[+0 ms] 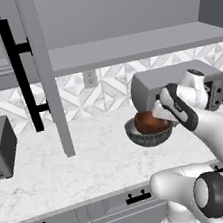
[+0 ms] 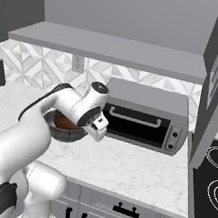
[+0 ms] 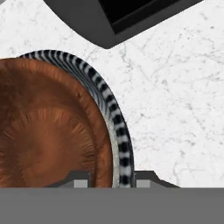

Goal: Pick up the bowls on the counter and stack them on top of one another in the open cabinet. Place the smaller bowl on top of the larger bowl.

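The smaller bowl, glossy reddish-brown, sits inside the larger bowl, which rests on the white marble counter in front of a toaster oven. In the hand view the brown bowl lies within the striped dark rim of the larger bowl. My gripper reaches down over the right side of the pair. One fingertip is inside the brown bowl, the other outside the striped rim, and both walls are pinched between them. In the right base view my arm hides part of the bowls. Above stands the open cabinet.
A grey toaster oven stands just behind the bowls. The cabinet door with its black bar handle hangs open to the left. A toaster is at the far left, a stove at the far right.
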Tool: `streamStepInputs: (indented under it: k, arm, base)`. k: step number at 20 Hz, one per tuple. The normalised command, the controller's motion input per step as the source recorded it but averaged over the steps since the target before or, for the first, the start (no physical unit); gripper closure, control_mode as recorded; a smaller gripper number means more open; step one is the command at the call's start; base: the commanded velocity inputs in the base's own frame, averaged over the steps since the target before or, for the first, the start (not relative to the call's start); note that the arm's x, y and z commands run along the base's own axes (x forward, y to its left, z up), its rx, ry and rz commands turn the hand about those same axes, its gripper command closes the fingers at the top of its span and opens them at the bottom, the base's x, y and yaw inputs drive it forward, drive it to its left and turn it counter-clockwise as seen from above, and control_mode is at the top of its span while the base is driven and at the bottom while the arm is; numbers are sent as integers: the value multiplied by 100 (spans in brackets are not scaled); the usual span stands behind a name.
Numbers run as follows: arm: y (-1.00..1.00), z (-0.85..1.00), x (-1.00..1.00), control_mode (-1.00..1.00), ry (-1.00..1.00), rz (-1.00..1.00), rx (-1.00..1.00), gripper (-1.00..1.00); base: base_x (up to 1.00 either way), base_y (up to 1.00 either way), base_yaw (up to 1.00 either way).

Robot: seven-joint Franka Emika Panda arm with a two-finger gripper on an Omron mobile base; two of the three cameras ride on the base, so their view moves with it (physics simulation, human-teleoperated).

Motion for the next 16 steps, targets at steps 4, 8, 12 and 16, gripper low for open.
streamStepInputs:
  k: [4, 8, 12, 16]
  arm:
    - [0, 100, -44, -100, -26, -5, 0, 100]
    - [0, 100, -19, -100, -25, -12, 0, 100]
    - [0, 100, 0, -100, -22, -18, 3, 100]
    - [0, 100, -2, -100, -19, -20, 5, 100]
  base:
    - [0, 0, 0]
    - [0, 0, 0]
    - [0, 0, 0]
    - [0, 0, 0]
